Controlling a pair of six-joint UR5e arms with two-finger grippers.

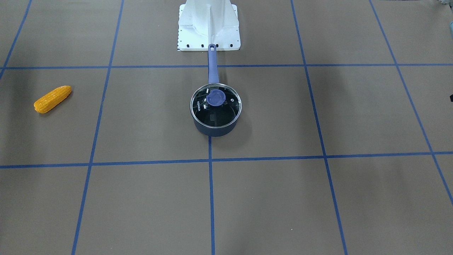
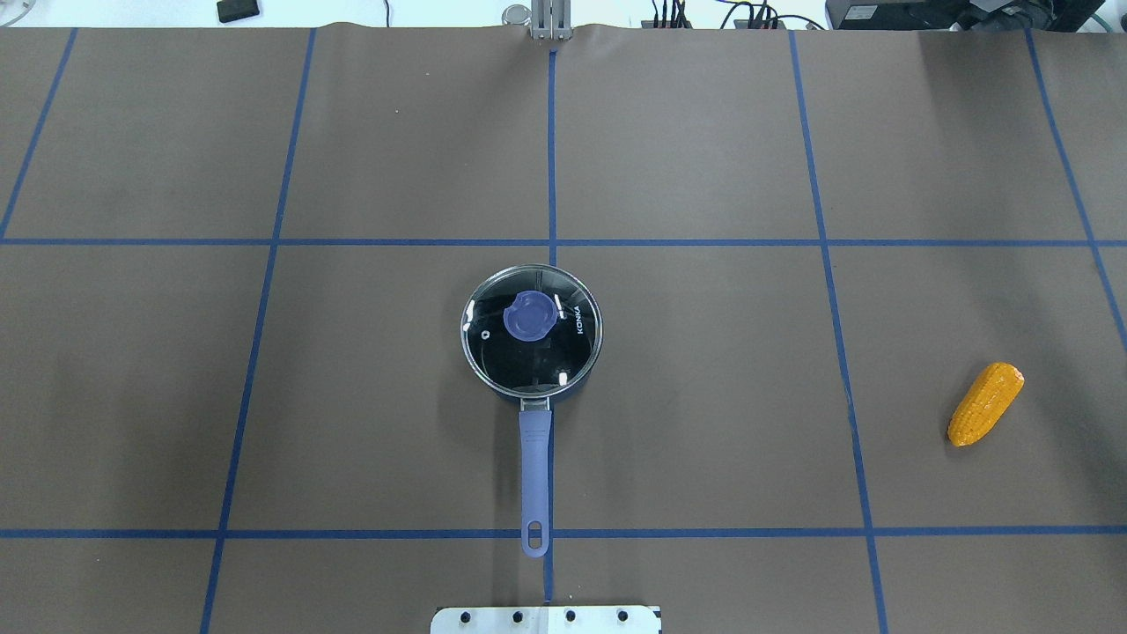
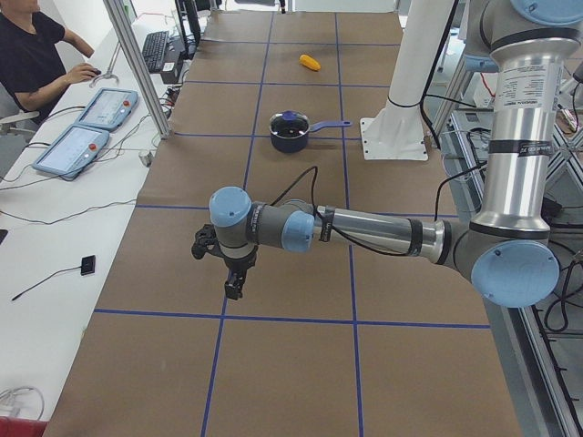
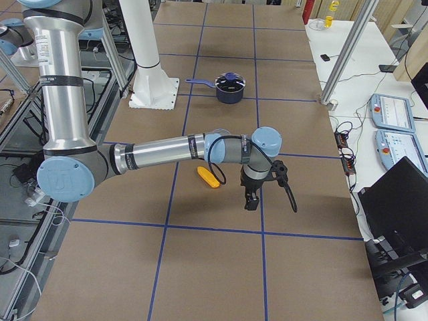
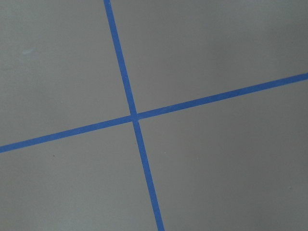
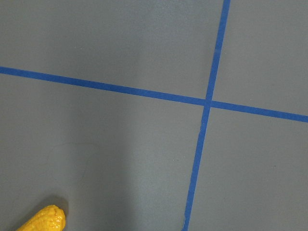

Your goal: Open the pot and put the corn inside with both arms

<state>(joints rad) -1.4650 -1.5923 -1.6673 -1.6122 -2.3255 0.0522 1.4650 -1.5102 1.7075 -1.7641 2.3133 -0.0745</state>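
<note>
The dark navy pot (image 1: 215, 129) stands at the table's middle, its long blue handle (image 2: 534, 475) pointing at the robot base. The round glass lid (image 2: 532, 352) with a blue knob (image 1: 215, 98) sits shut on it. The yellow corn (image 2: 986, 403) lies alone on the robot's right side and also shows in the front view (image 1: 52, 99) and the right wrist view (image 6: 43, 219). My left gripper (image 3: 232, 287) hangs over bare table far from the pot (image 3: 290, 137). My right gripper (image 4: 251, 200) hangs a little beside the corn (image 4: 208, 177). I cannot tell whether either is open.
The white robot base plate (image 1: 208, 28) sits right behind the pot handle. Blue tape lines grid the brown table. An operator (image 3: 36, 55) and control pendants (image 3: 86, 127) are beyond the far edge, with metal posts (image 3: 137, 64) along it.
</note>
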